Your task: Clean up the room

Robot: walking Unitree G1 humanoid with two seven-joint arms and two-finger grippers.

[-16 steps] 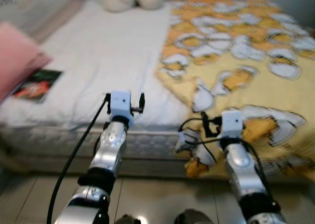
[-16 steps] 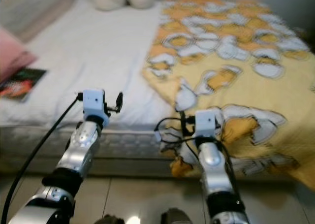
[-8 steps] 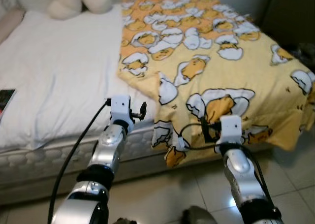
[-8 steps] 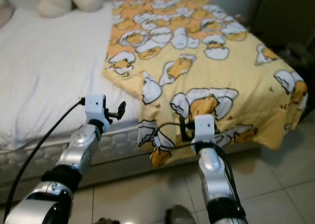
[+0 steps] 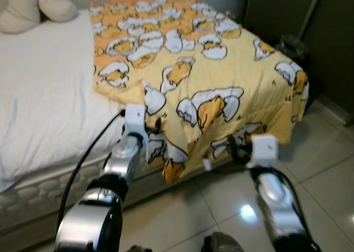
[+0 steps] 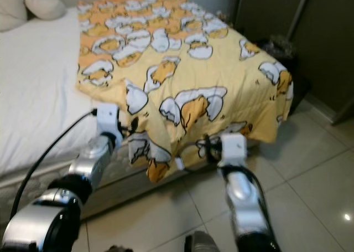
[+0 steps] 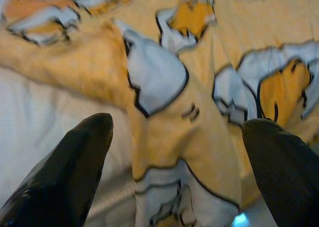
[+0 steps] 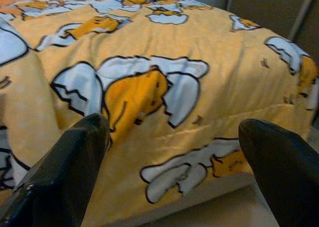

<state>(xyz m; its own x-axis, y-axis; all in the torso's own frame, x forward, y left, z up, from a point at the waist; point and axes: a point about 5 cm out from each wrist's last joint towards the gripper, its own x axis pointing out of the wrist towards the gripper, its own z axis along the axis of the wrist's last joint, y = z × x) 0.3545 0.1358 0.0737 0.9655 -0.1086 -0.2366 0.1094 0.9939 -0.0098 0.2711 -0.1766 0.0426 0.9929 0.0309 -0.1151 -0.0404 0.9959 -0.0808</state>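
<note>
Blanket (image 5: 188,63) is what the coming move turns on: the yellow cover printed with egg figures lies rumpled over the right-hand part of the bed (image 5: 38,113), its long axis running away from the robot toward the head end, and its near corner (image 5: 166,163) droops over the mattress edge toward the tiled floor (image 5: 326,169). That hanging corner is seen just ahead of the left gripper (image 7: 174,152), whose fingers are spread wide with the fold framed between them but not touched. The right gripper (image 8: 174,152) is likewise spread, held before the blanket's front edge, slightly farther off. The left arm is judged the nearer to the drooping corner.
</note>
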